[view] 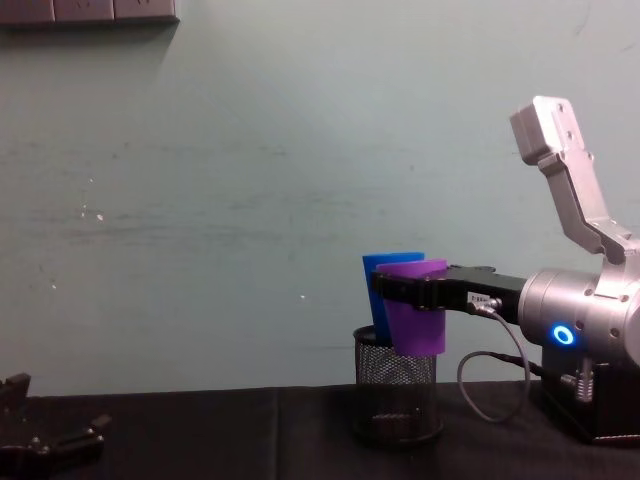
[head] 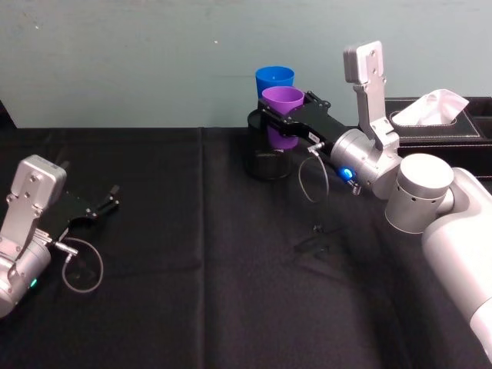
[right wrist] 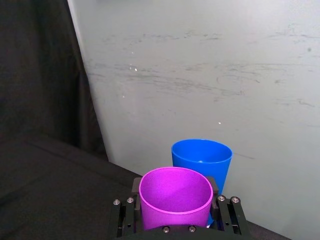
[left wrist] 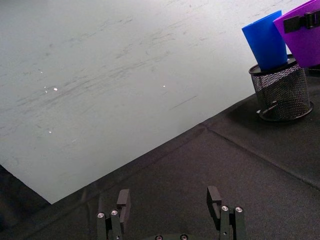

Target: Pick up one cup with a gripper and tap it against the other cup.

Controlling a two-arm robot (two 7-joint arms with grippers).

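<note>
The right tool clamps the purple cup — aloft, beside the blue cup.

The right arm and left arm are silver-grey with rounded joints. The right gripper and left gripper are black, two-fingered, dotted with silver screws. A thin grey cable loops under each wrist; a blue ring light glows on the right.

readable text: none is showing | white label on right gripper: print is appearing too small to read
</note>
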